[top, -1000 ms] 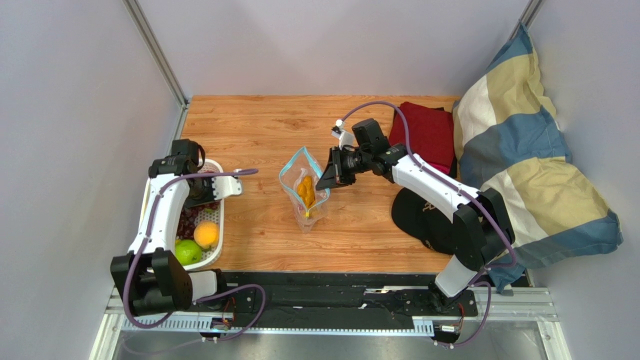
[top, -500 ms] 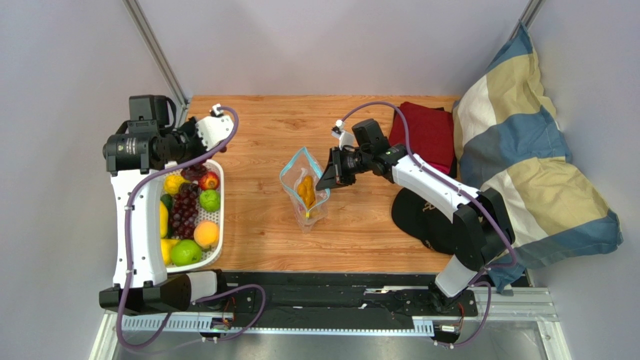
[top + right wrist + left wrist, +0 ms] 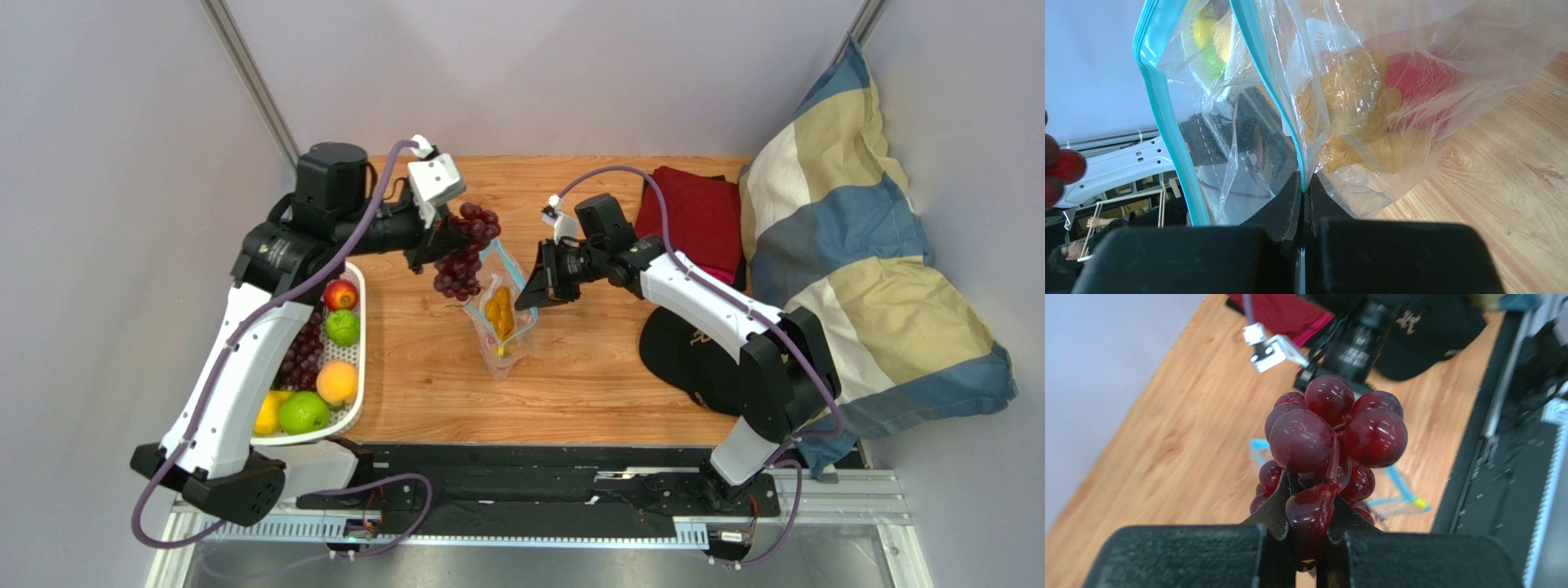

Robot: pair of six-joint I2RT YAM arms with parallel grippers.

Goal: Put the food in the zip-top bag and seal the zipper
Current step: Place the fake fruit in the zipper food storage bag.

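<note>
Your left gripper [image 3: 1309,522] is clamped on the stem of the dark red grape bunch [image 3: 1330,432], holding it in the air at the left side of the zip-top bag [image 3: 497,325] mouth. Your right gripper [image 3: 1303,190] is pinched tight on one edge of the blue zipper [image 3: 1165,128], and the mouth gapes open. An orange lumpy cluster [image 3: 1355,116] sits inside. More fruit lies in the white basket [image 3: 363,368] on your left.

Right end effector [image 3: 1303,191] on zip-top bag [image 3: 1364,153] rim
</note>
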